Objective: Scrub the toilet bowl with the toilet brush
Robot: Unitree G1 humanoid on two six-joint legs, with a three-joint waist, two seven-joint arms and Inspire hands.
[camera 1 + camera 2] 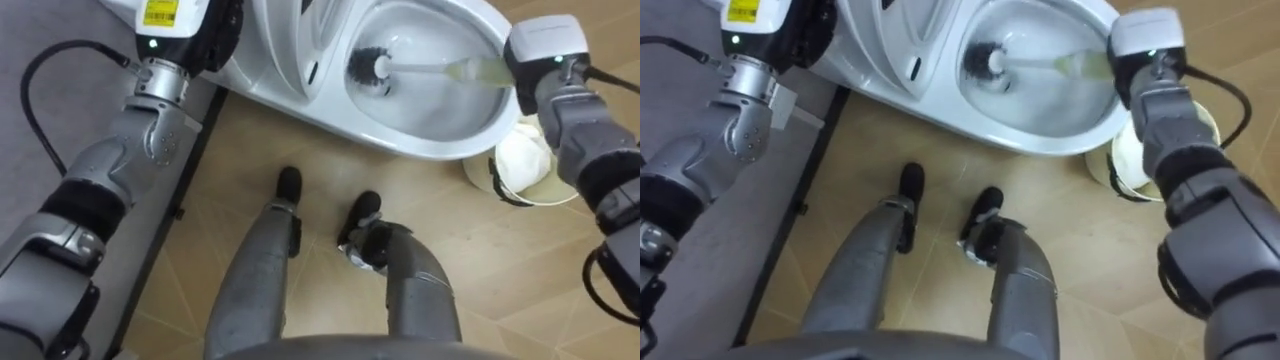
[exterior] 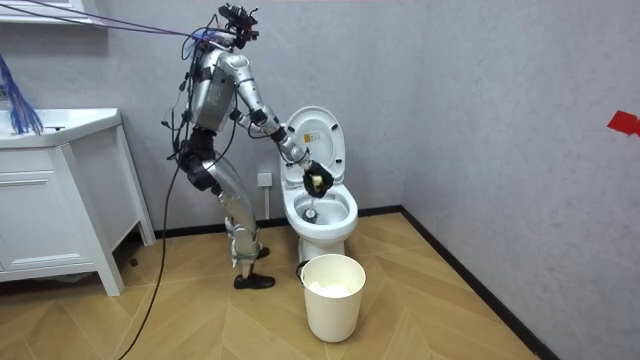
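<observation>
The toilet brush has its dark head (image 1: 370, 68) down inside the white toilet bowl (image 1: 440, 145), on the side near the raised lid (image 2: 318, 135). Its pale yellowish handle (image 1: 470, 72) runs to my right hand (image 2: 318, 180), which is shut on it above the bowl (image 2: 330, 215). In the eye views the white wrist housing (image 1: 545, 42) covers that hand's fingers. My left arm reaches up past the toilet's left side. My left hand (image 1: 222, 35) shows as a white wrist housing with a yellow label at the top edge, its fingers hidden.
A white bin (image 2: 310, 272) with pale contents stands on the wood floor just right of the bowl, under my right forearm (image 1: 480, 178). A grey wall with a dark baseboard (image 1: 180, 170) runs along my left. A white cabinet (image 2: 60, 200) stands behind me.
</observation>
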